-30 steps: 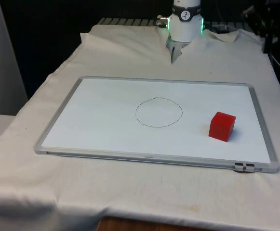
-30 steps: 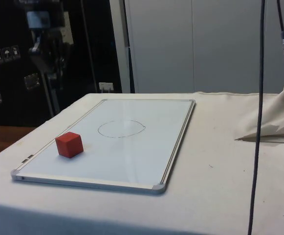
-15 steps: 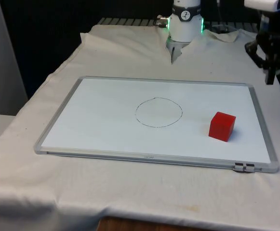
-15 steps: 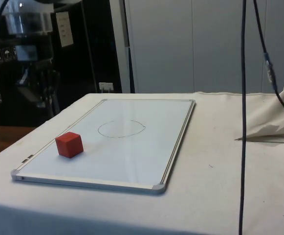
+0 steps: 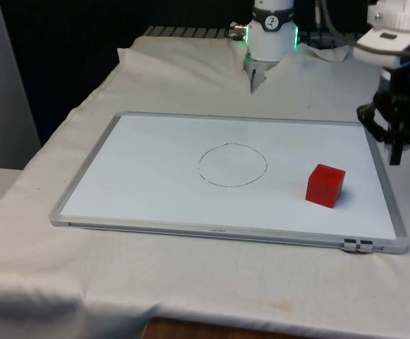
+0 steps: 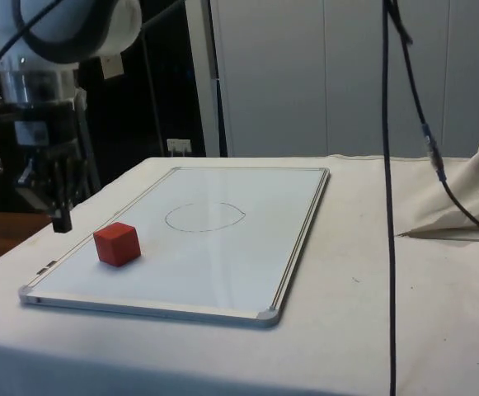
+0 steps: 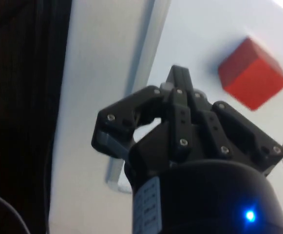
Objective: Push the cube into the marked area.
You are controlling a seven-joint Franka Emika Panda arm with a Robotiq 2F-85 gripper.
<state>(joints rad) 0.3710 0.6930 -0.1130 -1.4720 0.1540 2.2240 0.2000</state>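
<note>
Descending beside the whiteboard's (image 5: 383, 171) right edge, gripper (image 5: 396, 157) now lower than half a second ago | fingers pressed together | red cube (image 5: 325, 185) unmoved, well outside drawn circle (image 5: 232, 164) | push not begun

Red cube (image 5: 325, 185) sits flat on the whiteboard (image 5: 155, 176), apart from the drawn circle (image 5: 232, 165), toward the front view's right

Board (image 5: 155, 176) bare between cube (image 5: 325, 185) and drawn circle (image 5: 232, 164); nothing stands in that lane. Gripper (image 5: 395, 159) hangs off the board's right edge in the front view, apart from cube
</note>
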